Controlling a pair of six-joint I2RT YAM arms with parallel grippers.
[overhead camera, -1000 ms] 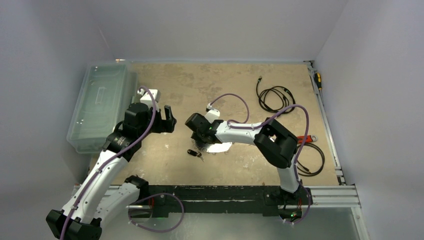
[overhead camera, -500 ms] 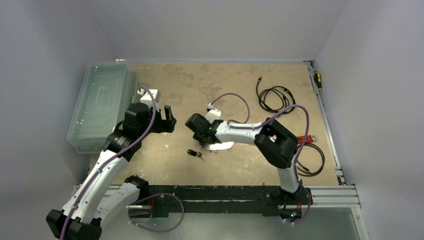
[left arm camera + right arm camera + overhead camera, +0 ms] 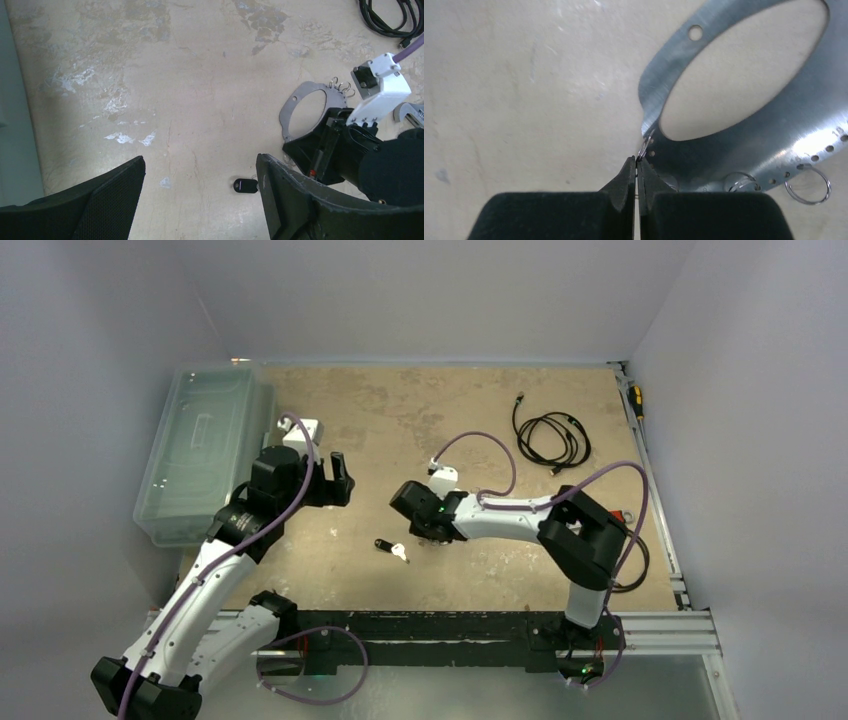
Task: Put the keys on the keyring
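The keyring (image 3: 774,125) is a flat silvery loop lying on the table, with small split rings (image 3: 808,186) along its edge. It also shows in the left wrist view (image 3: 288,107). In the top view my right arm hides it. My right gripper (image 3: 638,161) (image 3: 427,531) is shut, pinching a small split ring at the keyring's left edge. The black-headed key (image 3: 383,545) (image 3: 245,185) and the silver key (image 3: 401,554) lie together on the table, left of the right gripper. My left gripper (image 3: 336,480) (image 3: 200,200) is open and empty, above and behind the keys.
A clear plastic bin (image 3: 200,450) stands at the left edge. A coiled black cable (image 3: 550,435) lies at the back right. A red-handled wrench (image 3: 627,516) lies behind the right arm, its head in the left wrist view (image 3: 412,112). A yellow screwdriver (image 3: 636,400) lies by the right wall.
My right arm has shifted right and slightly nearer, and the keyring's bright metal no longer shows under it from above. The silver key now shows bright beside the black one. The left arm barely moved.
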